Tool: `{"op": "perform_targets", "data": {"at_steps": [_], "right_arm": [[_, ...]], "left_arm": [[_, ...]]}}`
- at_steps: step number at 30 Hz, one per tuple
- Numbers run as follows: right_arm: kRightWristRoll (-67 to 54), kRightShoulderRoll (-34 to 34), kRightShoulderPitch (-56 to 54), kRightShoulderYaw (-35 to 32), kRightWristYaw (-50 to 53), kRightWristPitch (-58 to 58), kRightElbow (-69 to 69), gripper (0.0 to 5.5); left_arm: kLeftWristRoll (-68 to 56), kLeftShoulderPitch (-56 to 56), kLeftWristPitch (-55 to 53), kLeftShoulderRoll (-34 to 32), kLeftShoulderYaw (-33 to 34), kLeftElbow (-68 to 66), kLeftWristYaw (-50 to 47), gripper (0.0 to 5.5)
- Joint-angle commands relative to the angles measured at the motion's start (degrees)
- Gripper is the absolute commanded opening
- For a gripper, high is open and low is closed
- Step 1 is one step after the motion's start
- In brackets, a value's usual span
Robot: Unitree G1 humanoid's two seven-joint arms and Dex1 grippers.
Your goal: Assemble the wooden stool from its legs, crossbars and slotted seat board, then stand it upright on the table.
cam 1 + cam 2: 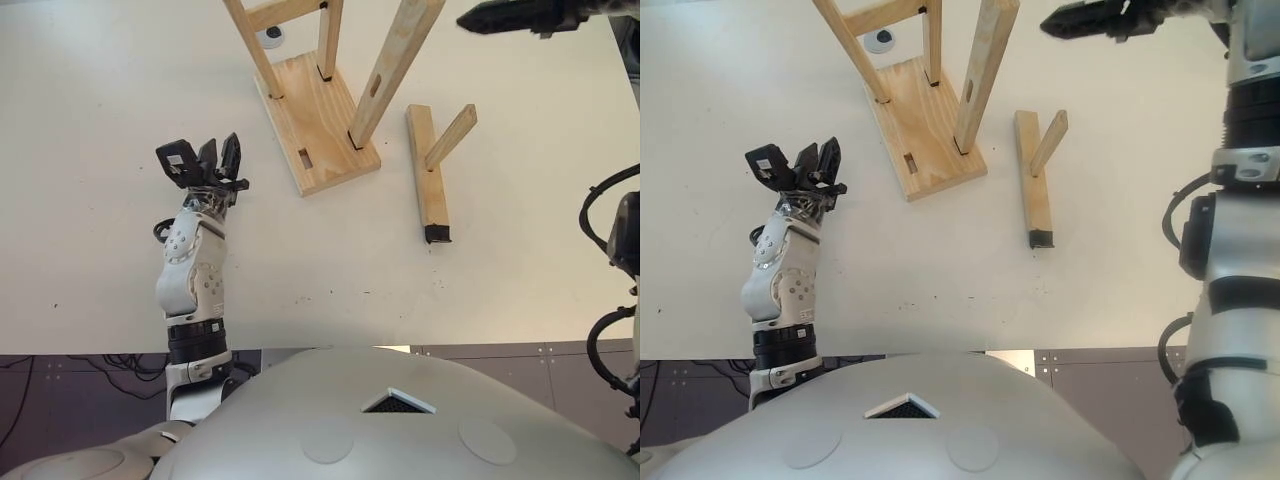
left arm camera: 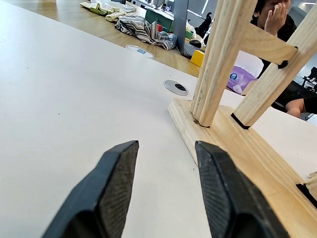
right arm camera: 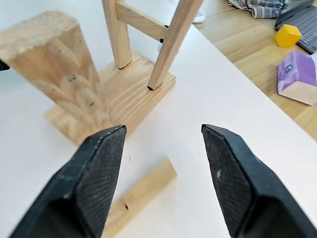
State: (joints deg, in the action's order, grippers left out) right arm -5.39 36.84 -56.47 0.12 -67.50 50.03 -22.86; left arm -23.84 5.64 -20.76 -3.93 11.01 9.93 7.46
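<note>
Left pincer [image 1: 205, 160] hovers wide open and empty over the bench [image 1: 100, 250]. Ahead to its right, the seat board [image 1: 312, 125] lies flat, its legs [image 1: 385, 85] pointing up. Right pincer [image 3: 163, 134] is open and empty. Below it lies the loose leg [image 1: 430, 185], its capped end towards the robot.

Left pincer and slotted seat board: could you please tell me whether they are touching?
Apart. The left eye view shows bare table between the left pincer and the seat board.
</note>
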Motion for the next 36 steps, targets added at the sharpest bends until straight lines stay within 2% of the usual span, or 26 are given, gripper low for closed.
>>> {"op": "perform_targets", "data": {"at_steps": [1, 5, 7, 9, 11, 15, 20, 28, 33, 36], "right_arm": [[-3.8, 0.2, 9.0, -5.9, 8.2, 11.4, 10.7, 2.80], [-8.8, 6.9, 20.5, -6.8, 8.8, 24.2, 25.0, 2.80], [-9.3, 11.4, 26.0, -4.3, 8.6, 23.8, 30.3, 2.80], [-9.8, 12.6, 30.0, -2.9, 10.1, 23.2, 33.7, 2.80], [-11.0, 11.2, 35.1, -3.0, 12.4, 25.0, 38.2, 2.80], [-15.4, 5.3, 45.3, -4.4, 17.7, 33.6, 49.5, 3.46], [-14.5, -3.4, 53.0, -5.7, 27.9, 35.0, 53.7, 4.08], [-10.4, -14.5, 58.1, -1.4, 42.4, 26.3, 50.0, 4.08], [-7.3, -12.0, 59.8, 3.2, 45.7, 20.5, 48.0, 4.08], [-5.6, -10.2, 60.4, 3.7, 46.6, 16.7, 45.6, 3.55]], "left_arm": [[-0.8, 1.4, -3.2, -2.2, 1.2, 2.9, 0.3, 2.07], [-2.0, 4.0, -4.6, -3.4, 4.3, 7.0, -0.3, 2.07], [-2.8, 4.4, -5.2, -4.2, 6.1, 8.5, -0.6, 2.07], [-2.7, 3.5, -5.8, -5.3, 6.9, 9.0, -0.6, 2.07], [-2.8, 1.5, -6.9, -6.5, 6.8, 8.9, -0.4, 2.07], [-3.3, -0.5, -9.5, -8.7, 6.5, 9.3, 0.6, 2.07], [-4.1, -0.2, -12.7, -11.2, 7.1, 10.8, 1.6, 2.07], [-3.5, -6.4, -15.6, -14.1, 4.3, 7.0, 4.1, 2.07], [-3.2, -6.8, -15.5, -13.8, 3.7, 6.9, 3.9, 2.07], [-3.3, -6.7, -14.9, -12.8, 3.7, 7.4, 3.2, 2.07]]}}
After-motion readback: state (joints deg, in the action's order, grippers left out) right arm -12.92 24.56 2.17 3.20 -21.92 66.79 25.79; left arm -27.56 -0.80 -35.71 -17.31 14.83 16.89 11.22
